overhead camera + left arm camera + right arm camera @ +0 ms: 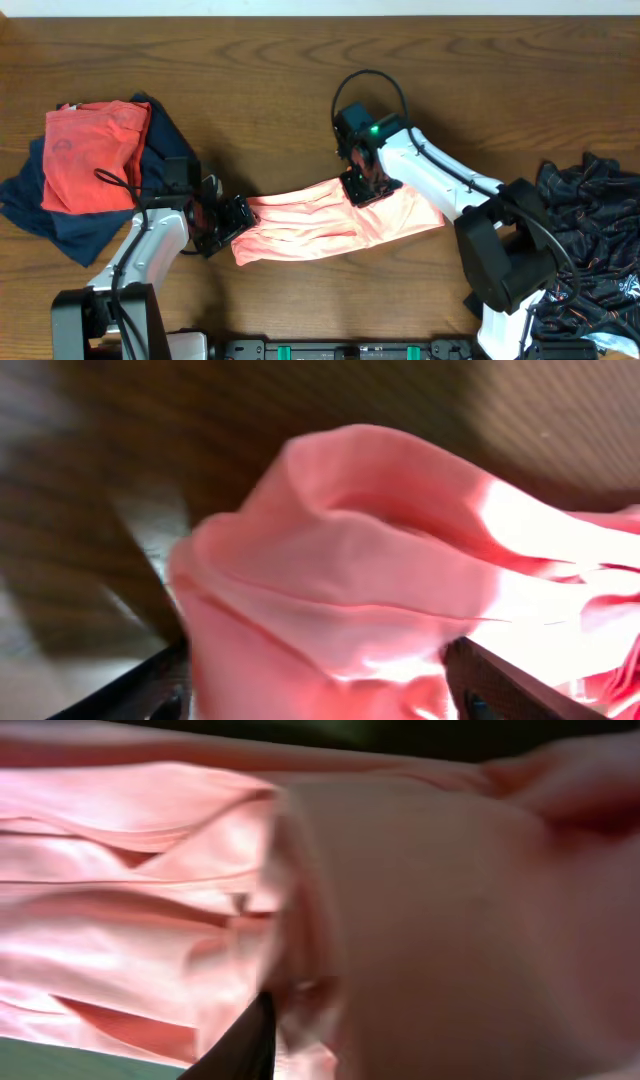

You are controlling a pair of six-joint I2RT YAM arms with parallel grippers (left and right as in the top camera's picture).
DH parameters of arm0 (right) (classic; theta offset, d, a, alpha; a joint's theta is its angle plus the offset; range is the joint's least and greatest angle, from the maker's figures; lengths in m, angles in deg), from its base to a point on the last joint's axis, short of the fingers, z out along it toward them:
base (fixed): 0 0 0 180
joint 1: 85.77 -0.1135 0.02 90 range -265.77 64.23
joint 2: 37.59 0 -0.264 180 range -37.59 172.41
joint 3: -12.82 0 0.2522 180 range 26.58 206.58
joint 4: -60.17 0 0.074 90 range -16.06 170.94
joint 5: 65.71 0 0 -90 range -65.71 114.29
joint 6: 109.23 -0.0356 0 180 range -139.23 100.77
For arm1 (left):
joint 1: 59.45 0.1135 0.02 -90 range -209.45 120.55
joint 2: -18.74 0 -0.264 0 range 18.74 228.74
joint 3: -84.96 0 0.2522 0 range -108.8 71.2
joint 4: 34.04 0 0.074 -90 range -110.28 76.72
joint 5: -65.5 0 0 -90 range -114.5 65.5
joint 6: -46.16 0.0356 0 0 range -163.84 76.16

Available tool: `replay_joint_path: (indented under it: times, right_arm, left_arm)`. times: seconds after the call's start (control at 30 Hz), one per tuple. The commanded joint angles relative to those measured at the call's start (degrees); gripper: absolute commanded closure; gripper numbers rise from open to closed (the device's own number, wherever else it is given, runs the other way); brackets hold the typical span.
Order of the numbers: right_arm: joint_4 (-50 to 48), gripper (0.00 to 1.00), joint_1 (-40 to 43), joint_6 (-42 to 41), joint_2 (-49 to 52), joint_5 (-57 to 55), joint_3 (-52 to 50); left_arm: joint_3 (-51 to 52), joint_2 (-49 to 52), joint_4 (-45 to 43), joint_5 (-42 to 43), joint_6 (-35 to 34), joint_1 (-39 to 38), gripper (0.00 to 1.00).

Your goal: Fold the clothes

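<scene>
Your shirt [320, 222] lies in a long strip across the middle of the table; left gripper [236, 218] clamps its end, right gripper [366, 185] pinches its top edge, probably to stretch it flat

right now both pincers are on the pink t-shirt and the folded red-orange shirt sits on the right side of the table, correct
Not quite: the overhead view shows the red-orange shirt on the left side of the table. Both the left pincer and right pincer are on the pink T-shirt.
</scene>
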Motion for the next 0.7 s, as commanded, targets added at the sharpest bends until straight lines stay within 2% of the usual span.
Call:
replay_joint_path:
  times: [0.0,0.13,0.27,0.37,0.4,0.5,0.67]
  right_arm:
    - [-0.11,0.71,-0.94,0.92,0.17,1.20,-0.07]
    - [-0.26,0.69,-0.83,0.90,0.17,1.20,-0.07]
    - [-0.28,0.69,-0.83,0.90,0.15,1.18,-0.02]
    - [-0.13,0.70,-0.72,0.90,-0.20,1.16,0.28]
    - [0.04,0.69,-0.55,0.87,-0.44,1.14,0.57]
    - [2.32,0.68,0.44,0.85,-1.64,0.11,2.82]
    - [8.04,0.66,4.35,0.85,-6.40,-4.15,8.15]
  left_arm:
    - [1.40,0.87,-0.35,3.17,0.94,0.20,0.26]
    - [1.53,0.87,-0.26,4.17,1.31,0.17,0.37]
    - [1.73,0.87,-0.33,4.17,1.99,0.17,0.57]
    - [1.73,0.87,-0.79,4.17,1.99,0.20,0.80]
    - [1.73,0.87,-1.01,4.17,2.01,0.20,0.93]
    - [1.40,0.66,-1.73,3.67,4.42,0.50,0.94]
    - [-3.41,-1.84,4.07,-5.05,5.66,4.31,0.94]
